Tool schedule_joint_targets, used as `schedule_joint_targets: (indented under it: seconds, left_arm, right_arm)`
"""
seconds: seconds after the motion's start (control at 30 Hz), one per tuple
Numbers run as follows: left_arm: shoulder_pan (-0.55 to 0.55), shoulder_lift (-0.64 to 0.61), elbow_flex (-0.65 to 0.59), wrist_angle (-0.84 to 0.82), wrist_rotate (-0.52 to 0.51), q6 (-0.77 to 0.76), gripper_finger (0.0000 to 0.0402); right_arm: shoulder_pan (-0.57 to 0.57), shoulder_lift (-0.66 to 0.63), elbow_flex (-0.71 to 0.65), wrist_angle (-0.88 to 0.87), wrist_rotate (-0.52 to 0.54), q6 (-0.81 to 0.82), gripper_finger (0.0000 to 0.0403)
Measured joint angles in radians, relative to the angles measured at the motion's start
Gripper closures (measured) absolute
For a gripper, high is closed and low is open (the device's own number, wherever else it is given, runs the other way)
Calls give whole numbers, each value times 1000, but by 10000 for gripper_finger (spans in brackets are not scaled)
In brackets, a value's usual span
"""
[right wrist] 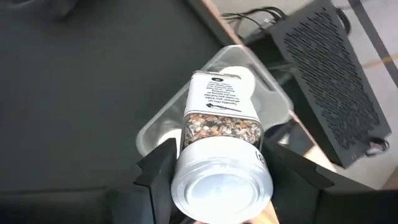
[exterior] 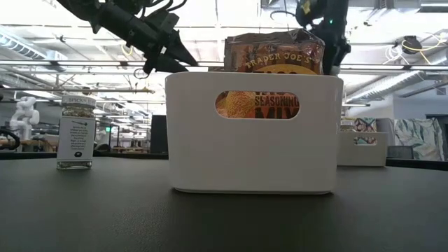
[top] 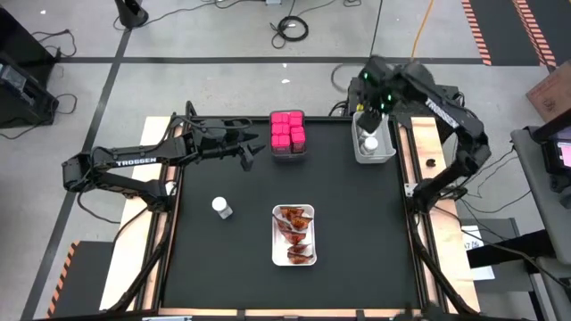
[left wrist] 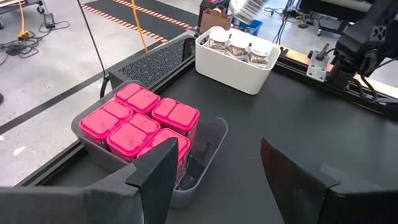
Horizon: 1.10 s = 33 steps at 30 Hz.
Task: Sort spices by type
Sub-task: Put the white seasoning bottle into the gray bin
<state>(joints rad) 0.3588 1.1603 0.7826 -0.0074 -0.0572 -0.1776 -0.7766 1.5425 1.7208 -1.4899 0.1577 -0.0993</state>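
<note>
A: What is on the left side of the table?

B: The left gripper is there, above the black surface, just beside the grey bin with the pink cube boxes. Its two fingers stand apart and nothing is between them, so it is released. In the left wrist view the pink boxes sit packed together inside this bin, and one corner of the bin is free.

A: And nearer to the front?

B: One small clear jar with a white cap stands alone and upright on the table, well apart from all containers. In the low view it is the jar at the left, with a white label.

A: What is in the middle?

B: A white tray holds the red-orange packets. They lie one after another along the tray.

A: And on the right?

B: The right gripper is above a white bin at the far right edge. It is grasping a second jar between its fingers, the cap toward the wrist camera. Below it, other white-capped jars already stand in this bin.
</note>
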Motion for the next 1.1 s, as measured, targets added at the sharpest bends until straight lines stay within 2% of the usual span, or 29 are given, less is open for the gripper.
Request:
schedule_joint_targets:
  seconds: [0.2,0.43,0.57,0.67,0.87,1.1]
  left_arm:
    - [4,0,0,2,1,-47,171]
    - [18,0,0,40,1,-222,171]
    - [18,0,0,54,1,-262,171]
    - [18,0,0,54,1,-262,171]
    - [22,0,0,51,2,-196,171]
    - [21,0,0,16,141,-152,171]
  right_arm:
    - [-183,82,97,-25,-1,-53,212]
    - [-292,170,89,-19,-9,-46,207]
    - [-320,222,88,-25,6,-42,206]
    - [-337,242,88,-21,-48,-31,205]
    - [-356,285,88,-7,-59,18,205]
    - [-354,327,88,-5,-110,82,205]
